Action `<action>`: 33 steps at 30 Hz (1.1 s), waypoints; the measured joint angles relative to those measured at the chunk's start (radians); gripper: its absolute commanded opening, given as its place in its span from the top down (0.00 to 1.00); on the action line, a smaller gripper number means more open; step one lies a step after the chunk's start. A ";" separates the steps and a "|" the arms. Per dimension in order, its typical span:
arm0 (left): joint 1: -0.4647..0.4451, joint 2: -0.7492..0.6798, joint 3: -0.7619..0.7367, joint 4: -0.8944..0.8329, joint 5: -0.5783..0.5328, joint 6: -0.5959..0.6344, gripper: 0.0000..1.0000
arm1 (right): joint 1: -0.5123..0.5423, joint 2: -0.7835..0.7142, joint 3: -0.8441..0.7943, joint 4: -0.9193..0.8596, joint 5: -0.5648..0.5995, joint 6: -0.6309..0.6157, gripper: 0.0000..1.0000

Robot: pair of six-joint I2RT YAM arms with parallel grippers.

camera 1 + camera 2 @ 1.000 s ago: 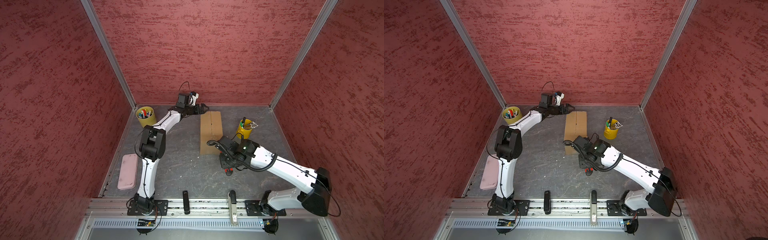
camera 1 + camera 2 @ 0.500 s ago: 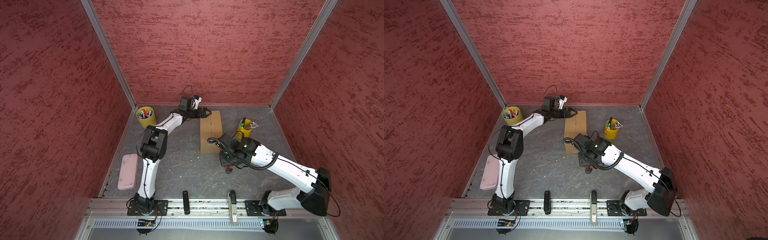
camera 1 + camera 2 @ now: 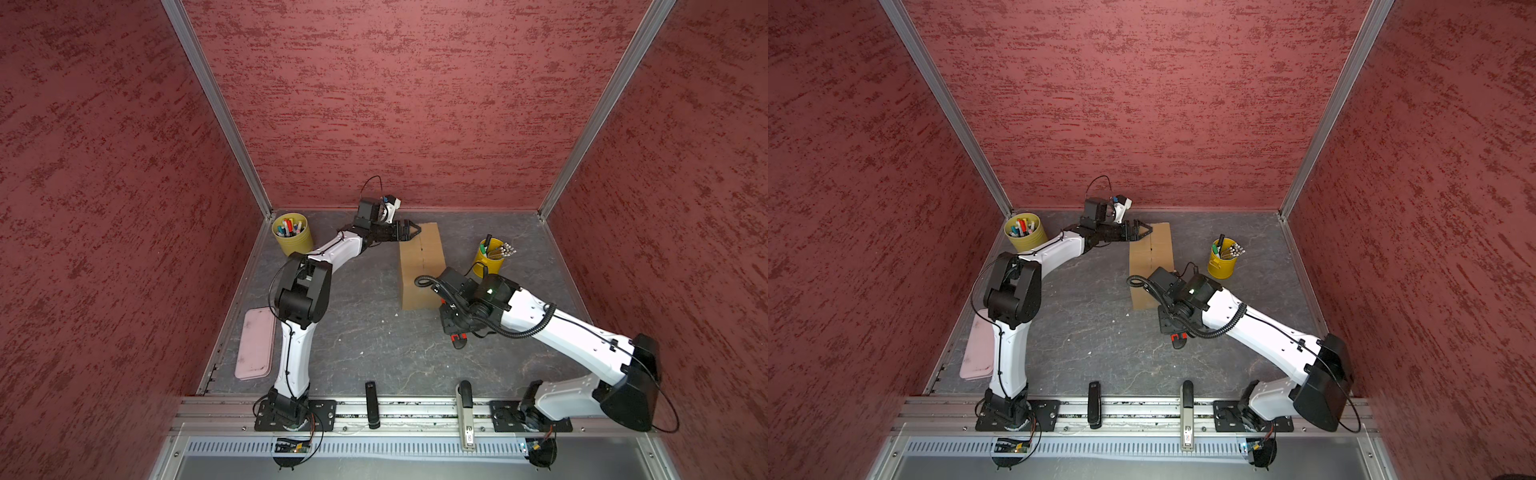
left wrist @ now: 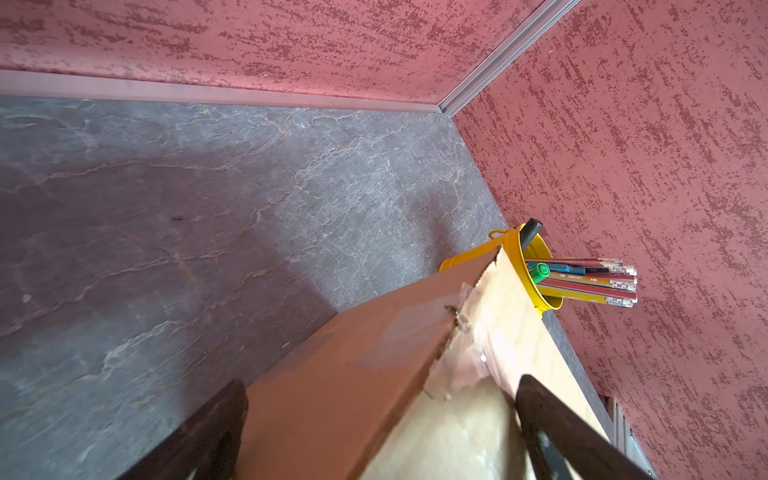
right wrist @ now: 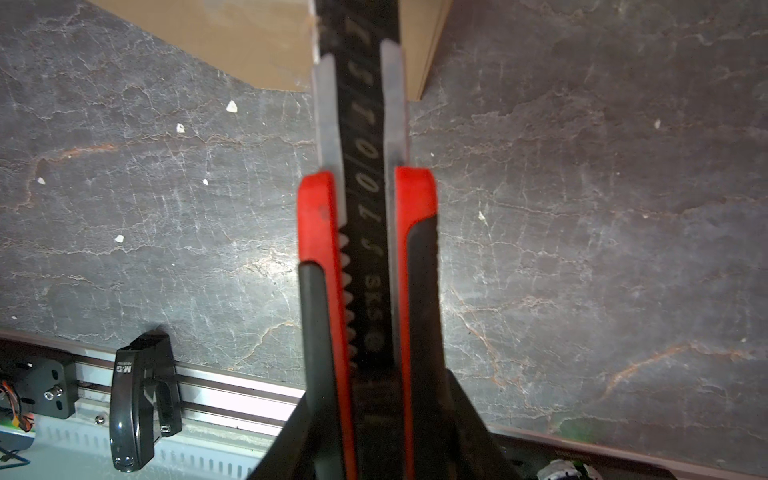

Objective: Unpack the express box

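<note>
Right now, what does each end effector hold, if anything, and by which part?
The right end effector grips a utility knife by its handle; the left end effector, open astride the express box, holds nothing.

Express box (image 3: 417, 266) blocks mid-floor; pencil cup (image 3: 484, 262) near.

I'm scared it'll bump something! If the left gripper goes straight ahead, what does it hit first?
Most likely the box: its far end sits right ahead, between the jaws of the open left gripper.
</note>
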 measured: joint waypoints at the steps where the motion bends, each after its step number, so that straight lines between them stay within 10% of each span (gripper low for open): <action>1: 0.000 -0.013 -0.018 0.006 -0.005 0.000 0.00 | -0.002 -0.002 0.000 -0.008 0.000 0.000 1.00; 33: -0.004 -0.279 -0.308 0.007 -0.155 -0.069 0.00 | -0.026 -0.120 -0.097 -0.086 -0.061 -0.020 1.00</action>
